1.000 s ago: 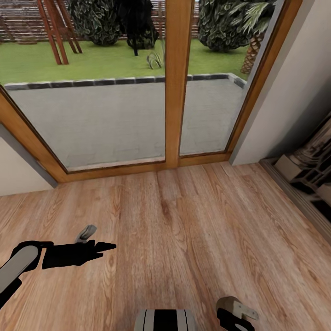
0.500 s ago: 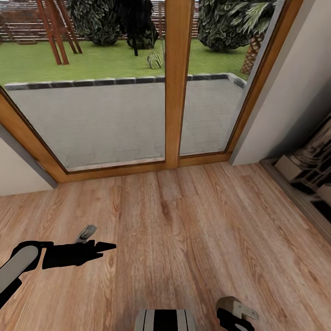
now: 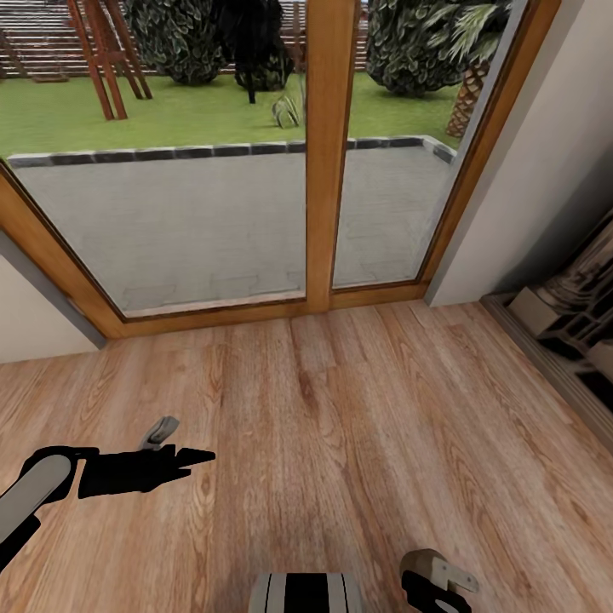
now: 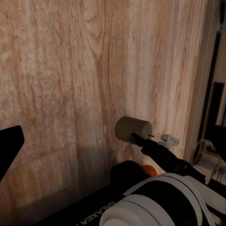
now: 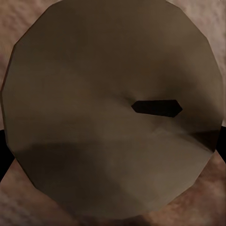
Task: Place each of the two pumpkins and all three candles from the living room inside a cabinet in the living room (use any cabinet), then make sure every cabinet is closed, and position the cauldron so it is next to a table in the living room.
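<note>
Small, stiff, dull brown puck-like candle (image 5: 113,110) clamped in right gripper (image 3: 438,579); likely light, best pinched across sides. Left gripper (image 3: 183,460): empty.

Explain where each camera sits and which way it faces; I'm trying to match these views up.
Head view: on the head, facing forward and down at the wood floor and glass door; left hand and right hand show.
Left wrist view: on the left arm, looking across the floor at the candle and the robot's trunk.
Right wrist view: on the right arm, close on the candle's wick end.
Shared: both wrist views show the candle.
</note>
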Tool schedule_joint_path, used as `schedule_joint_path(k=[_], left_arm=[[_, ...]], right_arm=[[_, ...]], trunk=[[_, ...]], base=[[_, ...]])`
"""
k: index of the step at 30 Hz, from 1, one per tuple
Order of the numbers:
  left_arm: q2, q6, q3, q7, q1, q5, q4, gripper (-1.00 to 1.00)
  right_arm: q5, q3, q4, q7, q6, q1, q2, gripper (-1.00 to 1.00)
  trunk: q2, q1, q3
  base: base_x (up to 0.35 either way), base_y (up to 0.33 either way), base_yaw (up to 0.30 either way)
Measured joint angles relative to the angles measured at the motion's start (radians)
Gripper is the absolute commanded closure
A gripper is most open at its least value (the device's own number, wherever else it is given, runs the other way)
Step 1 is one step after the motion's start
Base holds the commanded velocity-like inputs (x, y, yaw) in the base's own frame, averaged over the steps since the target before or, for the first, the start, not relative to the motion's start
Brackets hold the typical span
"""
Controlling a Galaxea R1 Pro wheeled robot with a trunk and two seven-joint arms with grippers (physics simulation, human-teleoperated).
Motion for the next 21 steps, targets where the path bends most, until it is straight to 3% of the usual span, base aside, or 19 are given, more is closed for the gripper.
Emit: schedule_joint_path(k=[21], left_arm=[[0.000,0.000,0.000,0.000,0.000,0.003,0.000,-1.00]], right_arm=[[-0.001,0.000,0.000,0.000,0.000,0.000,0.000,1.00]], trunk=[[0.001,-0.001,0.012]], base=[[0.000,0.000,0.000]])
